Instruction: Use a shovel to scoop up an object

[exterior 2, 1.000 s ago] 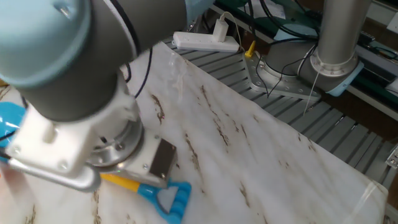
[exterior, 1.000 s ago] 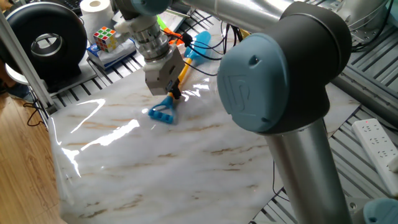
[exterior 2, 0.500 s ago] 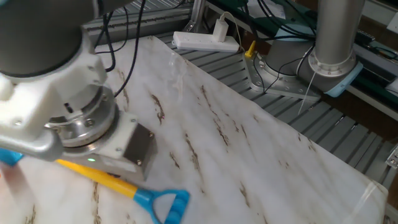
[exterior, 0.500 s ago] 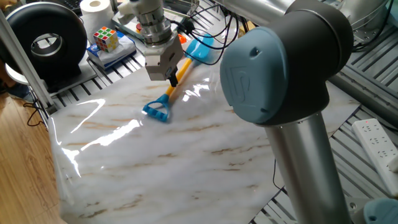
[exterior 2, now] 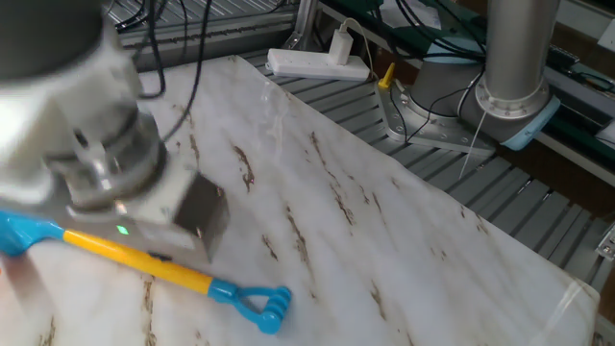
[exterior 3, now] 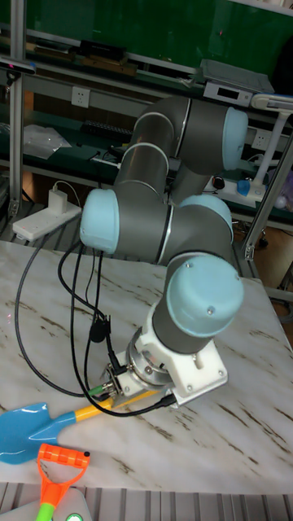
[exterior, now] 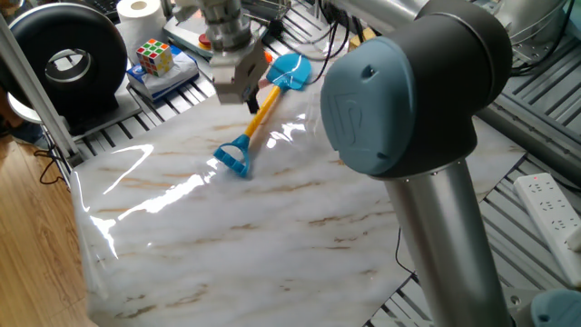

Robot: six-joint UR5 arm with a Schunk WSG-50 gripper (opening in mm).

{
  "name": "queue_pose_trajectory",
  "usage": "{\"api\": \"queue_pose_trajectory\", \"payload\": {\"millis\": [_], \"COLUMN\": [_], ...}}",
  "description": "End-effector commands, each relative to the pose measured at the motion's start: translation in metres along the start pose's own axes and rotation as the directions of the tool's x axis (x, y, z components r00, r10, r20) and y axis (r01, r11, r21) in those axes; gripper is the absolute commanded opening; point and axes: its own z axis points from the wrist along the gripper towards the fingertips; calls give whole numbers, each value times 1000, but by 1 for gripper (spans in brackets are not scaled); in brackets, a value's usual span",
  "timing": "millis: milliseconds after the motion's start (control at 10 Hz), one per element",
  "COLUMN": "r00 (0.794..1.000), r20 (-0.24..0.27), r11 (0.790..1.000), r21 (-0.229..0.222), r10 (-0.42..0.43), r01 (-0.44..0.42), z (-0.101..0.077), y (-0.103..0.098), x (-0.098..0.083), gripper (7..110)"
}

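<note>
The shovel [exterior: 257,118] has a light-blue blade [exterior: 290,71], an orange-yellow shaft and a blue loop end [exterior: 231,162]. It lies aslant over the far left part of the marble table [exterior: 236,236]. My gripper [exterior: 253,100] is shut above the shaft, not holding it. From the other side the shaft [exterior 2: 135,259] runs under the gripper body [exterior 2: 183,216], with the loop [exterior 2: 264,306] on the marble. In the tall view the blade [exterior 3: 32,430] points left. The object is in view.
A puzzle cube [exterior: 154,56], a paper roll [exterior: 139,11] and a black round device [exterior: 64,64] stand past the far left edge. A green-shafted tool with an orange grip [exterior 3: 59,472] lies beside the blade. Power strips [exterior: 549,204] [exterior 2: 317,65] and cables border the table.
The gripper has travelled toward the table's far edge. The loop end has stayed in about the same spot and the shaft now points more lengthwise.
</note>
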Motion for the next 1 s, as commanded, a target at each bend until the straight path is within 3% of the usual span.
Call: {"api": "queue_pose_trajectory", "payload": {"millis": [0,100,200,300,600,900], "r00": [992,983,973,971,984,984], "r20": [124,180,229,239,171,167], "r11": [996,984,974,973,956,944], "r21": [89,172,213,223,295,330], "r10": [-3,20,21,7,-44,-55], "r01": [-8,-52,-71,-62,-8,-3], "z": [-23,-21,-19,-13,4,11], "y": [-43,-68,-83,-88,-112,-128], "x": [-22,-40,-55,-60,-38,-25], "gripper": [7,7,7,7,7,7]}}
